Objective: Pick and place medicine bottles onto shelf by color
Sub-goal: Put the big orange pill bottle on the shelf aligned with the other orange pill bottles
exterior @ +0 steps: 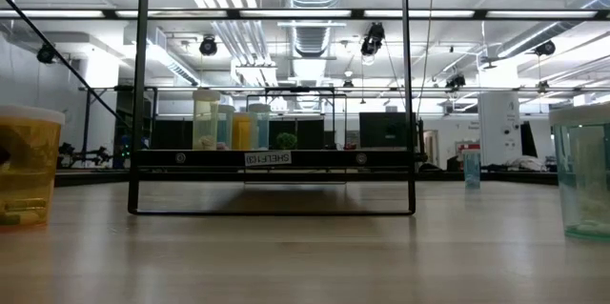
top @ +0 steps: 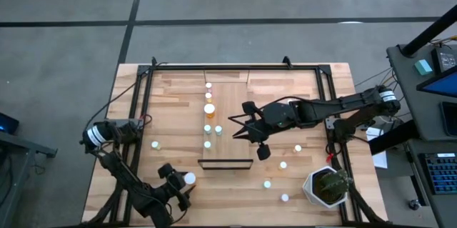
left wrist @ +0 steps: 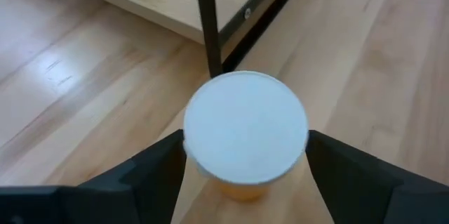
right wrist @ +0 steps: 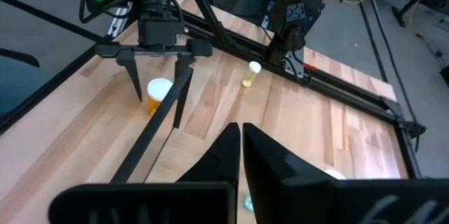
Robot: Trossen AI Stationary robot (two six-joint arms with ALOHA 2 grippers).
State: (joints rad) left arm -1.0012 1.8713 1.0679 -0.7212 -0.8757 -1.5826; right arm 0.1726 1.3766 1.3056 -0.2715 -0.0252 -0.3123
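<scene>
The left gripper [top: 187, 183] hangs near the worktop's [top: 171, 106] front edge, left of the shelf's [top: 232, 114] dark rail [top: 226, 163]. Its fingers [left wrist: 151, 175] stand apart, 1 on each side of an orange bottle [left wrist: 245, 136] with a wide white cap, which stands upright between them. Whether the pads already touch its sides cannot be told; nothing shows it lifted.

By its look the bottle is light, rigid plastic, smooth and round, so it could slip or turn in a loose hold and tip if nudged off-centre. The best hold is likely on the orange body just under the cap, with the fingers square on opposite sides, so the cap's overhang stops it sliding down.

On the shelf, a row of bottles runs back from the rail: 3 white-capped ones nearest it, then a larger orange one [top: 209, 109], then 2 more small caps behind. The held-off orange bottle probably belongs with that orange one.

The right gripper [top: 238, 126] hovers over the shelf's right part, fingers [right wrist: 224, 155] pressed together and empty.

Further right of the shelf, loose bottles [top: 283, 164] dot the worktop, and a potted plant [top: 330, 185] sits at the front right corner.
</scene>
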